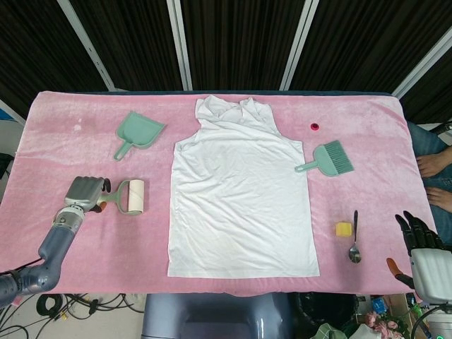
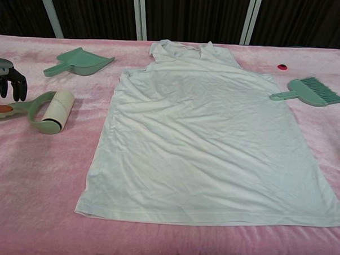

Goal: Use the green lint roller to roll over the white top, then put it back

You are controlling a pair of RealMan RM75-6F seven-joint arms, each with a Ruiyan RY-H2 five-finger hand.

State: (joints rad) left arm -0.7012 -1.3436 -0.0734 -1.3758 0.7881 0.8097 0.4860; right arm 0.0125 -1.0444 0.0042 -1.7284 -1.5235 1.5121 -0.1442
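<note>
The green lint roller lies on the pink table cover, left of the white top, its pale roll toward the top and its handle pointing left. My left hand hovers over the handle end, fingers curved downward just above it and not wrapped around it. The top is spread flat in the middle, collar at the far side. My right hand hangs off the table's near right corner, fingers spread and holding nothing.
A green dustpan lies behind the roller. A green hand brush sits right of the top, with a small red object behind it. A yellow block and a spoon lie near the front right.
</note>
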